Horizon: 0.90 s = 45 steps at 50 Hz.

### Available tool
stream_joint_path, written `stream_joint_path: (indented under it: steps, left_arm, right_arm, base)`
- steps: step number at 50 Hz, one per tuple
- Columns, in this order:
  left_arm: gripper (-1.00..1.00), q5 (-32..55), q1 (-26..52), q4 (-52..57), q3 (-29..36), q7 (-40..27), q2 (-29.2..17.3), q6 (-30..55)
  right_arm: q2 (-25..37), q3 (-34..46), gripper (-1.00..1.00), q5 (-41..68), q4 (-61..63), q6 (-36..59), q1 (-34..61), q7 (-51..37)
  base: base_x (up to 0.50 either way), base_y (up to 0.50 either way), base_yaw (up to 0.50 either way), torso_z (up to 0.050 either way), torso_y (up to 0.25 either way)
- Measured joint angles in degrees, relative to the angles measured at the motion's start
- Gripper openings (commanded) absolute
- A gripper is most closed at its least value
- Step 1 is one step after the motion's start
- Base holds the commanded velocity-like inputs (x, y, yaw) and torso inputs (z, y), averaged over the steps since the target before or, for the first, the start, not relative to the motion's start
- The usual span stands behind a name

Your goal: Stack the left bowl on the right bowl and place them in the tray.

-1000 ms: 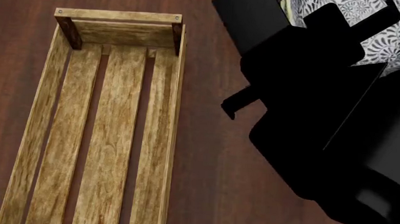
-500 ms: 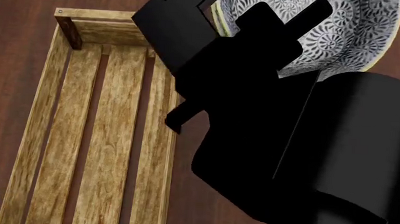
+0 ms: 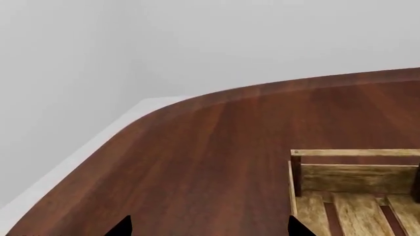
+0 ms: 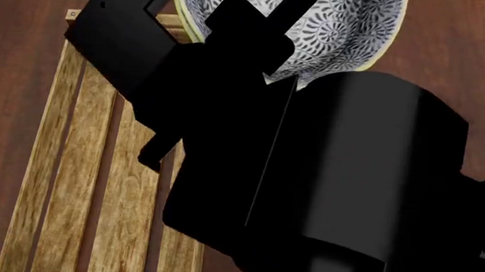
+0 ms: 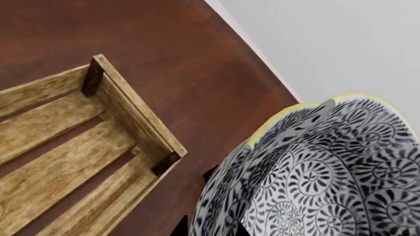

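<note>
At the left of the head view the tray (image 4: 74,183), a long light-wood crate with a slatted bottom, lies on the dark wooden table (image 4: 15,49), running from the upper left down to the bottom edge. Across the middle and right of that view the big black right arm (image 4: 340,178) covers much of the tray's far end. Above it, at the top centre, hangs the bowl (image 4: 339,29), white with a black swirl pattern and a yellow rim, tilted and raised over the tray's far right corner. The right gripper (image 4: 269,25) grasps that bowl by its rim, one black finger showing across the inside. In the right wrist view the bowl (image 5: 315,167) fills the lower right, with the tray's corner post (image 5: 92,73) at the upper left. The left gripper (image 3: 210,228) shows only two dark fingertips (image 3: 121,227) at the bottom edge of its own view, spread apart with nothing between them, near the tray's end (image 3: 354,172) at the lower right.
</note>
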State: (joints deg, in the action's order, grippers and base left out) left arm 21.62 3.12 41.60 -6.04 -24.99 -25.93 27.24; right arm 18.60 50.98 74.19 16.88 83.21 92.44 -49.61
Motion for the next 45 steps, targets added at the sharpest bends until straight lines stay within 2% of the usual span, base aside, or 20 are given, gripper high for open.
stream_joint_path:
  steps: [23, 45]
  left_arm:
    - [1.0, 1.47, -1.09, 0.31, -2.04, -0.02, -0.42, -0.56]
    - [1.0, 2.67, -3.12, 0.59, -4.95, 0.08, -1.15, -1.5]
  right_arm:
    - [-5.57, 7.83, -1.0, -3.67, -1.77, -5.19, 3.92, 7.42]
    - [-11.01, 16.14, -1.0, -9.98, -9.09, -12.37, 4.98, 16.59]
  base:
    - [0.0, 0.0, 0.0, 0.0, 0.001]
    - [0.0, 0.0, 0.0, 0.001, 0.001]
